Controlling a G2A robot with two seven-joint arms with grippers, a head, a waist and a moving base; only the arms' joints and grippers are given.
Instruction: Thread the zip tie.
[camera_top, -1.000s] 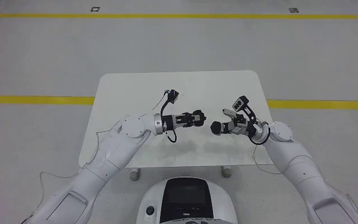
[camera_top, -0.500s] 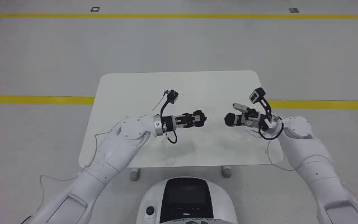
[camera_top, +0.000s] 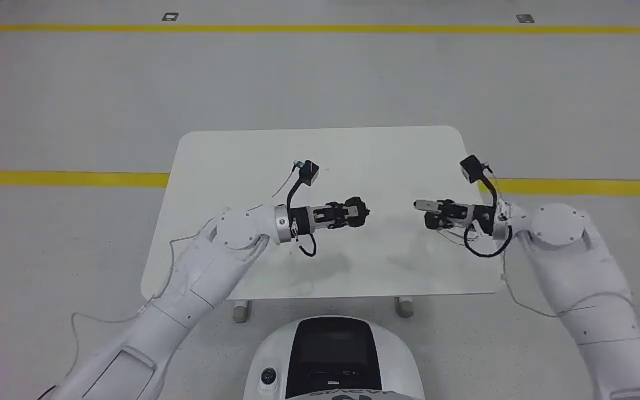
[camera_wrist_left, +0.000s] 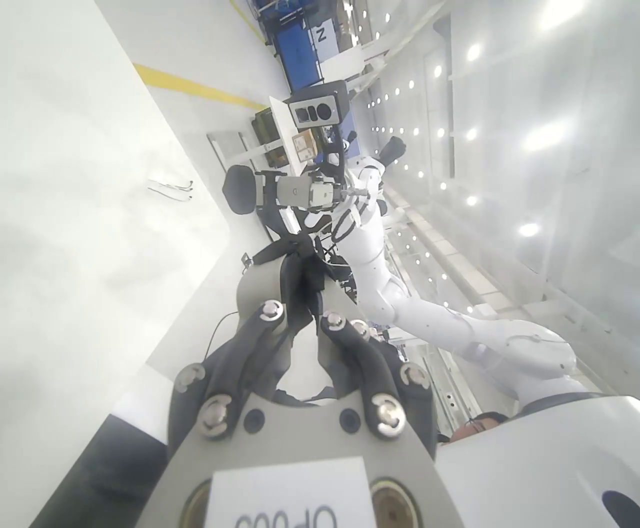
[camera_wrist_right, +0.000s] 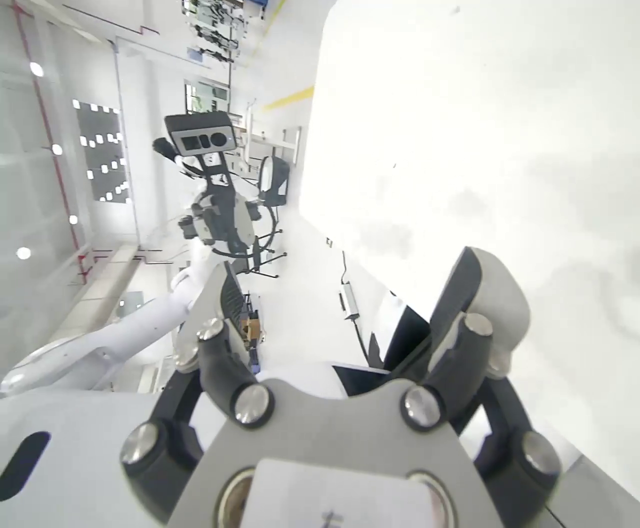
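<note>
Your left end effector (camera_wrist_left: 300, 287) was clenched on a black zip tie (camera_wrist_left: 287, 250), up over the middle of the table (camera_top: 230, 160). Your right end effector (camera_wrist_right: 350, 272) was released, empty and well apart. I couldn't tell if the tail was through.

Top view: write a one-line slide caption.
Over a white rounded table, left gripper holds a black zip tie, facing the open right gripper.

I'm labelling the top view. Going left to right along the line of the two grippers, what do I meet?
In order: left arm → left gripper → right gripper → right arm.
</note>
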